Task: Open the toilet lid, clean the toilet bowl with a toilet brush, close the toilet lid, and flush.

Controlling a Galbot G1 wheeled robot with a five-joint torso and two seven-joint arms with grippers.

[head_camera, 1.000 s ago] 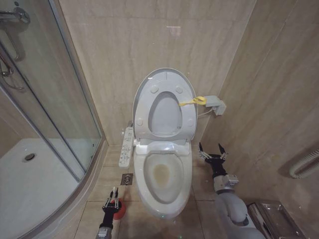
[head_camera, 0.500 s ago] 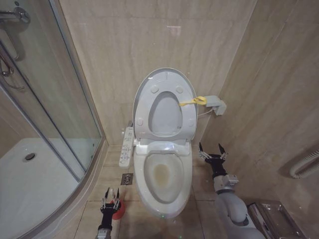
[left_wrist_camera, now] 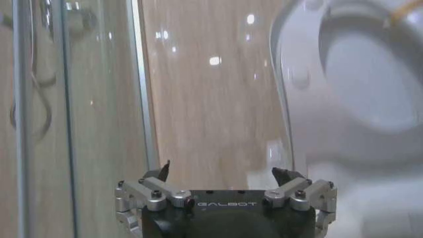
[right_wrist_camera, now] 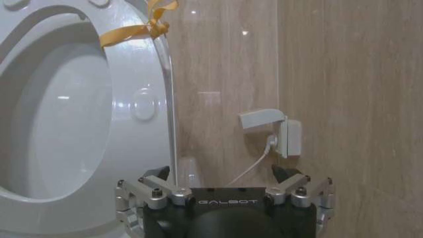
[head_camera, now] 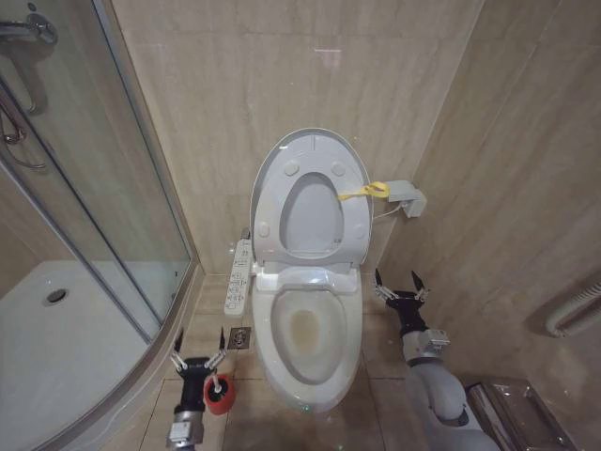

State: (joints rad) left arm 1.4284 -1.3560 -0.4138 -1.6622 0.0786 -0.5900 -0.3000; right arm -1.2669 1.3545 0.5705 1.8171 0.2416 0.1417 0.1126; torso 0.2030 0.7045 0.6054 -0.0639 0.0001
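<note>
We face a beige tiled corner, with a glass shower screen (head_camera: 103, 178) and white tray (head_camera: 56, 348) on the left. Low beside the tray, our left gripper (head_camera: 198, 349) hangs with its fingers spread wide, just above the red brush holder (head_camera: 218, 396) on the floor; the brush (head_camera: 215, 382) stands in that cup. In the middle, the bowl (head_camera: 305, 338) is open, its button panel (head_camera: 239, 277) along its left side. The lid (head_camera: 310, 197) and seat ring stand upright against the wall, a yellow strap (head_camera: 364, 192) at the lid's right edge. Right of the bowl, our right gripper (head_camera: 398, 286) points forward, fingers wide and holding nothing, below a small wall socket (head_camera: 406, 197).
</note>
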